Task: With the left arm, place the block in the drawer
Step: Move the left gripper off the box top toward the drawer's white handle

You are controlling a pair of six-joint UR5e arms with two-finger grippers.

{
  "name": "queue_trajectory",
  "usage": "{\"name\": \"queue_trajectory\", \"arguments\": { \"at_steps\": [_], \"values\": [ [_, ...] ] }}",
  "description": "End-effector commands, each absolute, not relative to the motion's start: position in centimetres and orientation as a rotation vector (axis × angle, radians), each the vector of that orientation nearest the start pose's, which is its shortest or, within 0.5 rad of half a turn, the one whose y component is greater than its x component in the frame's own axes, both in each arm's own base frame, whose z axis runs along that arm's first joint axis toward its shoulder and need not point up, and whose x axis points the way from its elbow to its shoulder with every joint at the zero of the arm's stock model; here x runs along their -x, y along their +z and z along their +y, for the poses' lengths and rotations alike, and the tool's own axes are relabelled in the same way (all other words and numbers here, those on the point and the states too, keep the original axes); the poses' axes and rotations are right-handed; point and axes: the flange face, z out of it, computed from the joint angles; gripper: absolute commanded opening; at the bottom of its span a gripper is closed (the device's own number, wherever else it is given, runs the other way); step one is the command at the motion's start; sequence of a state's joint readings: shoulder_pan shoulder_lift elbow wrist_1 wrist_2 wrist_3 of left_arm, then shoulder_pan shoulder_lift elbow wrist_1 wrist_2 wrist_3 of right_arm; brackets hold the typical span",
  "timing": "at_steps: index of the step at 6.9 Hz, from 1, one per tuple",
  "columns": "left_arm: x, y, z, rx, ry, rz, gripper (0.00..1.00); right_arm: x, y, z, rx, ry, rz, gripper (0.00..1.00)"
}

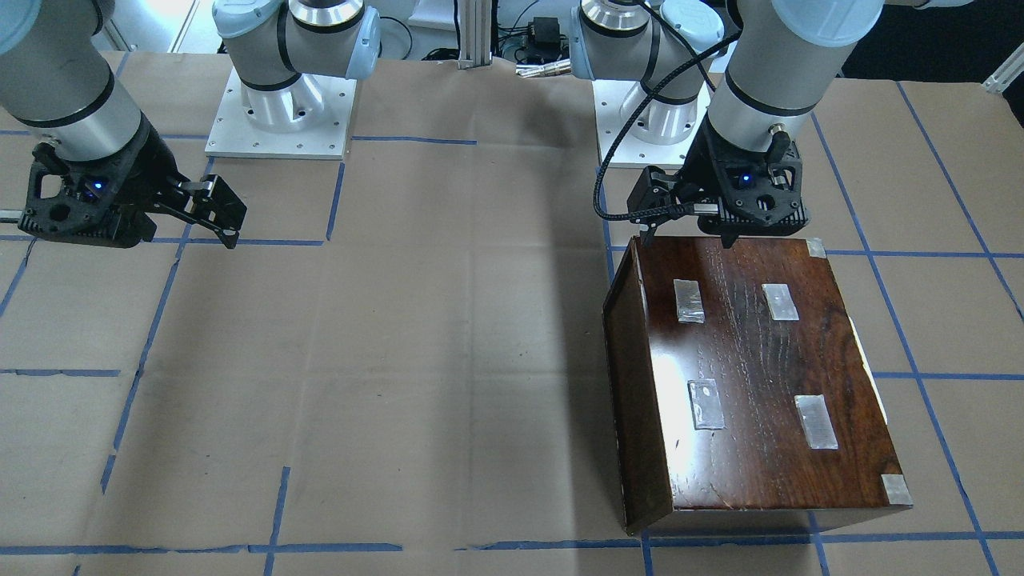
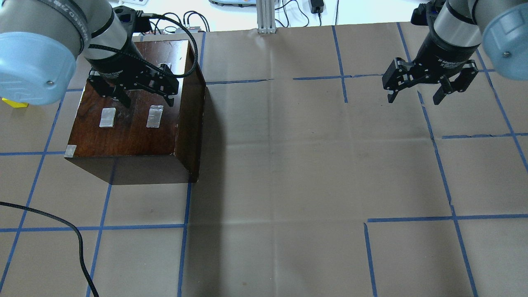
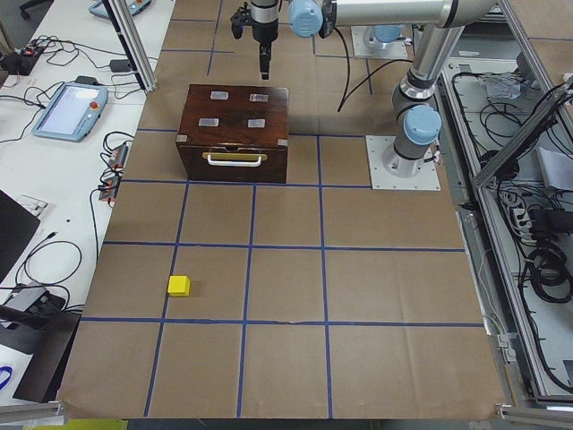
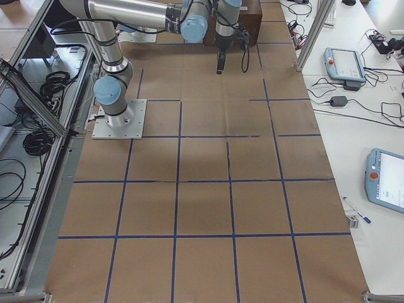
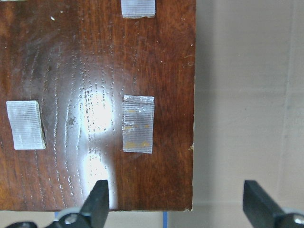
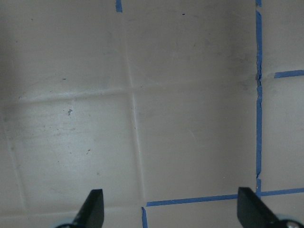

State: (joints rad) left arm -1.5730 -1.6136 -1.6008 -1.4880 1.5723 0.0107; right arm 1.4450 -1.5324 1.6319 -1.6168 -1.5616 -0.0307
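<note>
Two grippers are shown in the front-facing view: the left gripper [image 1: 688, 237] is held with jaws spread above the twelve o'clock edge of the dark box [image 1: 752, 376], and the right gripper [image 1: 226, 218] is likewise parted at nine o'clock. In the overhead view the block [image 2: 14, 103] is only glimpsed at nine o'clock, mostly hidden behind the left arm. In the left side view it is seen alone on the table [image 3: 286, 358], well apart from the box toward six o'clock, with open room all round. The drawer [image 3: 234, 161] is judged shut, its handled front facing the block. The cube is judged light and rigid, best taken squarely across opposite flat faces. In the left wrist view the box edge drops away at three o'clock.
</note>
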Motion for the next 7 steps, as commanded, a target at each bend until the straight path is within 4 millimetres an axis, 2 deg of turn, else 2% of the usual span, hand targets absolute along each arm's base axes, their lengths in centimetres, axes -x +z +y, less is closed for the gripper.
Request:
{"name": "queue_trajectory", "arguments": {
  "at_steps": [1,5,6,7],
  "values": [
    [13.3,46.0,-51.1,-0.017,-0.017,3.14,0.99,-7.0,44.3,-51.4,-0.149,0.083,3.124,1.0],
    [12.6,46.4,-51.2,0.005,-0.031,3.14,0.99,-7.0,44.3,-51.3,-0.149,0.085,3.123,1.0],
    [11.9,46.5,-51.4,0.026,-0.036,3.136,0.99,-7.0,44.3,-51.4,-0.149,0.083,3.124,1.0],
    [9.5,46.6,-51.8,0.098,-0.043,3.129,0.99,-7.0,44.4,-51.4,-0.149,0.08,3.124,1.0]
  ]
}}
